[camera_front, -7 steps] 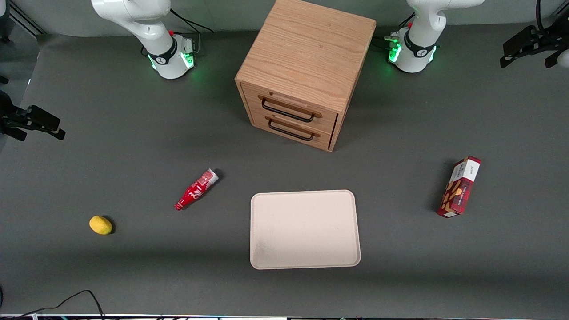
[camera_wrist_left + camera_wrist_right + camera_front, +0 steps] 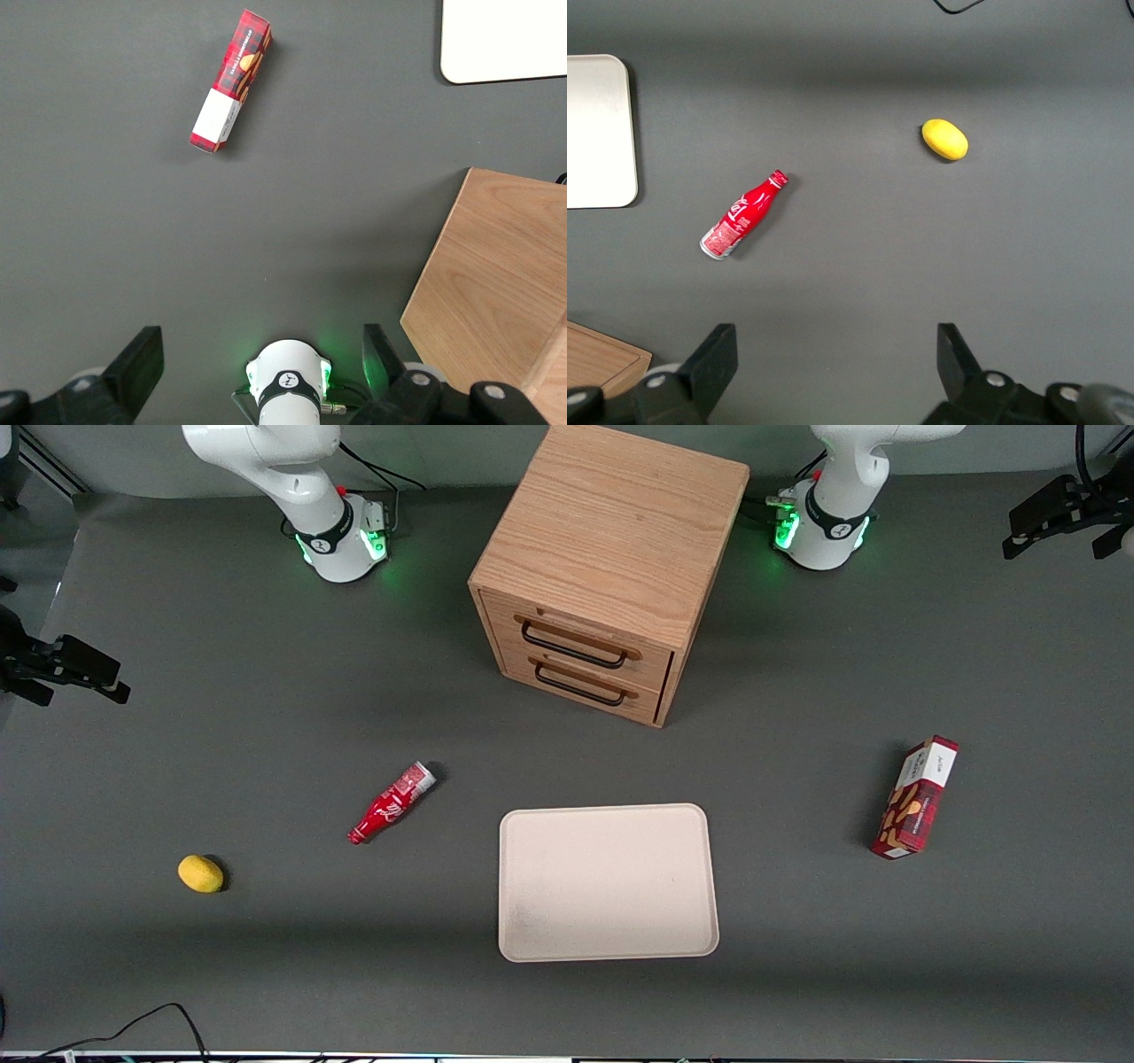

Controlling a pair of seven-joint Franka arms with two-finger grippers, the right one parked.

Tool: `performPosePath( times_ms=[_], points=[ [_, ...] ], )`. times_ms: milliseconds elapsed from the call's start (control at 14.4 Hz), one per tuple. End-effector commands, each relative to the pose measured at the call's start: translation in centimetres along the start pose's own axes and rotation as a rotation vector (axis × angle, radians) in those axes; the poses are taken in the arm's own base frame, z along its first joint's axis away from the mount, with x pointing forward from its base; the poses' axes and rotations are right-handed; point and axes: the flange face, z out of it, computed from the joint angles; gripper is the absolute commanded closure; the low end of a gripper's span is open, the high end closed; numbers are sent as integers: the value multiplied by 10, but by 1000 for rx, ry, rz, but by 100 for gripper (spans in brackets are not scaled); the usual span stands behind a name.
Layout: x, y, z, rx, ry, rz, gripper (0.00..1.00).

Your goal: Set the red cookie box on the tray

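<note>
Grey tabletop, nothing started: your gripper (image 2: pixel 257 376) hangs spread wide, well above the red cookie box (image 2: pixel 915 797), tray (image 2: pixel 607 881) still bare.

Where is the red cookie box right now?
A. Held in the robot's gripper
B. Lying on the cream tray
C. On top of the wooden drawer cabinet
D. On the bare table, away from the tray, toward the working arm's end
D: the red cookie box sits on the grey table, apart from the tray, while the open gripper hangs high up, away from it.
</note>
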Motion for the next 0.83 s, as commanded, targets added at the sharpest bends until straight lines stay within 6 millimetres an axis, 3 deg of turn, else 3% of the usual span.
performPosePath(
  times_ms=[0,556,764],
  points=[
    [2,-5,-2,11,-18,-14,0],
    [2,-7,1,0,-33,-14,0],
    [4,-15,-8,6,0,-24,0]
  ],
)
